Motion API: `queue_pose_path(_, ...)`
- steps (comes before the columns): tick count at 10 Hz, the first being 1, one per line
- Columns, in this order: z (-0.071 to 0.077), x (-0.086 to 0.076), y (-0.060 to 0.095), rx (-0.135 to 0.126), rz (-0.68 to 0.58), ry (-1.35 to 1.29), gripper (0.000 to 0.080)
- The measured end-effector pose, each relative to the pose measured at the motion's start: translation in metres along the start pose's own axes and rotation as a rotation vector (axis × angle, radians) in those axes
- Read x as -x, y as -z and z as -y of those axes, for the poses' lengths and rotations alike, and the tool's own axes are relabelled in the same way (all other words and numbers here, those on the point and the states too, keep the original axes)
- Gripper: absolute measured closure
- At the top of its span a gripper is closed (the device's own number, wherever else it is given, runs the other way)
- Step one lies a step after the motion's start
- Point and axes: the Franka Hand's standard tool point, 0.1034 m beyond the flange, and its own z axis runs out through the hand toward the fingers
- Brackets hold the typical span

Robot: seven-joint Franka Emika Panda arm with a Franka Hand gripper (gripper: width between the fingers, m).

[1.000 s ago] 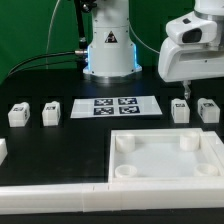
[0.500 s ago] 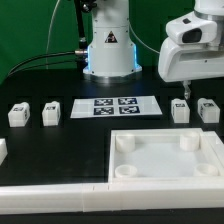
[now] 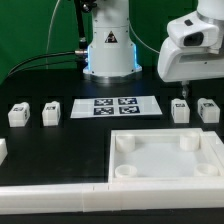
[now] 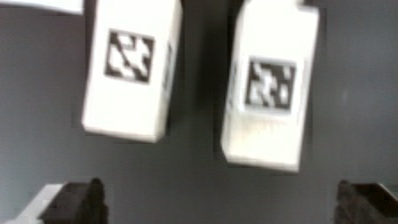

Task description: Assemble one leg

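Note:
Several small white legs with black-and-white tags lie on the black table. Two are at the exterior view's left (image 3: 18, 114) (image 3: 51, 112), two at its right (image 3: 180, 110) (image 3: 207, 109). My gripper (image 3: 183, 93) hangs just above the right pair, close over the nearer-left leg of that pair. In the wrist view both legs of that pair (image 4: 132, 70) (image 4: 272, 85) lie side by side below my open gripper (image 4: 222, 200). Its dark fingertips (image 4: 80, 203) stand wide apart with nothing between them.
The large white square tray (image 3: 165, 160) with round corner sockets lies at the front right. The marker board (image 3: 115, 105) lies mid-table. The robot base (image 3: 108, 50) stands behind it. A white bar (image 3: 60, 203) runs along the front edge.

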Motion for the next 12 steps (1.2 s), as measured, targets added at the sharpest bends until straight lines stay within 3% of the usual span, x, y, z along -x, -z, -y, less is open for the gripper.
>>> queue_pose_path(5,0.004,-0.003,-0.006,0.02,0.366,0.002,0.0151)
queue_pose_path(6,0.008,-0.007,-0.008,0.016,0.337,-0.004,0.0151)
queue_pose_path(10,0.024,0.001,-0.027,0.039,0.368,-0.016,0.0151)
queue_pose_path(12,0.024,0.009,-0.03,0.054,0.492,-0.013,0.0151)
